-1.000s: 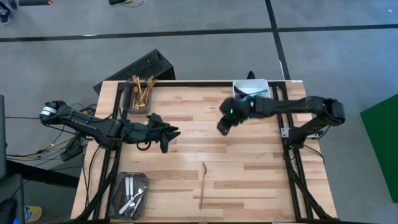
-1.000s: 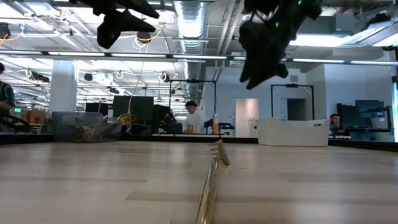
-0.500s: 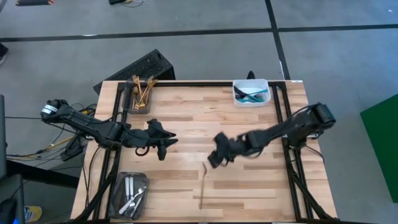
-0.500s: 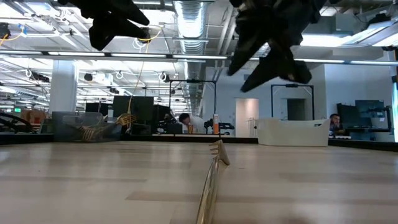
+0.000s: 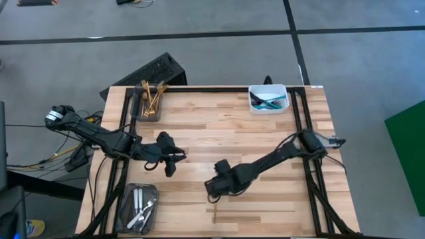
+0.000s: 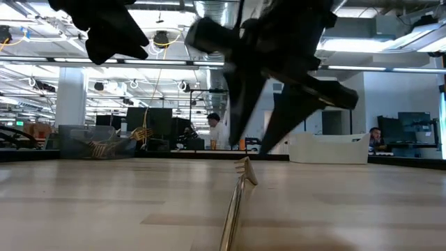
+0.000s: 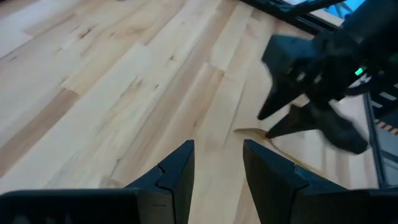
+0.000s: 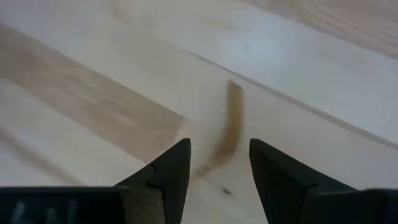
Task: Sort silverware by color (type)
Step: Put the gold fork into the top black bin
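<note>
Although the right arm covers much of it from above, the high view shows the right gripper point(image 5: 216, 188) reaching down over the one loose piece on the wooden table point(image 5: 265, 139), a gold fork point(image 5: 214, 211) whose handle end shows just past the gripper toward the near edge; its long axis runs near to far, and the right gripper is plainly the closer one, while the left gripper point(image 5: 171, 161) waits off to the left, near but apart. Elsewhere in this view the gold silverware point(image 5: 151, 99) sits in a dark tray at the far left corner, the silver silverware point(image 5: 141, 207) in a dark tray at the near left, and the blue-handled silverware point(image 5: 269, 101) in the white bin point(image 5: 252, 93) at the far right. From table height, the low view has the fork point(image 6: 237, 195) lying on the boards and running away from the camera, its tines lifted at the far end, with the right gripper point(image 6: 258, 146) spread apart directly above those tines and not yet touching. Through the left wrist view, the left gripper point(image 7: 217, 174) is parted and empty, and the fork's curved tip point(image 7: 249, 131) shows beyond it under the other arm. Looking past the right wrist's own fingers point(image 8: 168, 168), the right wrist view shows them apart with the blurred fork point(image 8: 230, 124) between and just ahead, lined up along their gap. No brand or readable writing shows anywhere.
</note>
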